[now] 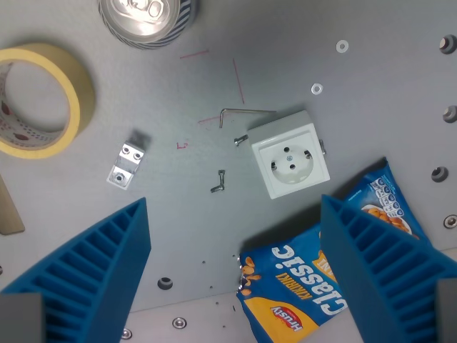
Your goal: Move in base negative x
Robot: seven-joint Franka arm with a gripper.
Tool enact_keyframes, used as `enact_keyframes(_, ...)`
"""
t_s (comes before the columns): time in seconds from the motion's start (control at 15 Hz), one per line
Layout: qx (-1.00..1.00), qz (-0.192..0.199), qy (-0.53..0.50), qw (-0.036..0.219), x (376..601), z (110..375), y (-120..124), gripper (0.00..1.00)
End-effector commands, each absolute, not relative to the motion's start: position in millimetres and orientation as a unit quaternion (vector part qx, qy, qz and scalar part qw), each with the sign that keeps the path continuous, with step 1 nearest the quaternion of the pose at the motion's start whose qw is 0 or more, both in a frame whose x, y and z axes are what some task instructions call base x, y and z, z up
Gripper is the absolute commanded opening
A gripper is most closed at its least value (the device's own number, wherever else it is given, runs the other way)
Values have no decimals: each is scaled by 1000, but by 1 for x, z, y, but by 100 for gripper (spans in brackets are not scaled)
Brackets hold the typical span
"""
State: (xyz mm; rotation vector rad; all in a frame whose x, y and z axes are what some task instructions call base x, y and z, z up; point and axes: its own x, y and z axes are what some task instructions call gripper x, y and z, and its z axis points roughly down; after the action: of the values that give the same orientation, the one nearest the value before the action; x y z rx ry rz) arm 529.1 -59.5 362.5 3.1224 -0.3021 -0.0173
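My gripper (235, 236) is open and holds nothing. Its two blue ribbed fingers (93, 271) rise from the bottom corners of the wrist view. Between and beyond them lies a grey table (178, 236). A blue snack bag (314, 286) marked Classic lies at the bottom right, partly under the right finger. A white power socket (290, 161) sits just above the bag.
A roll of yellow tape (39, 100) lies at the left edge. A silver can (146, 20) stands at the top. A small metal bracket (127, 164), an Allen key (246, 112) and two small screws (218, 181) lie near the middle. Bolt holes dot the table's right side.
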Motion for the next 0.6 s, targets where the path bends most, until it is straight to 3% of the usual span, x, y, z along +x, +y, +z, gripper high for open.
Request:
enact_keyframes(0.07, 995, -4, -96, 2, 524, 364, -60, 100)
enact_keyframes(0.6, 995, -4, -96, 2, 481, 362, -68, 100)
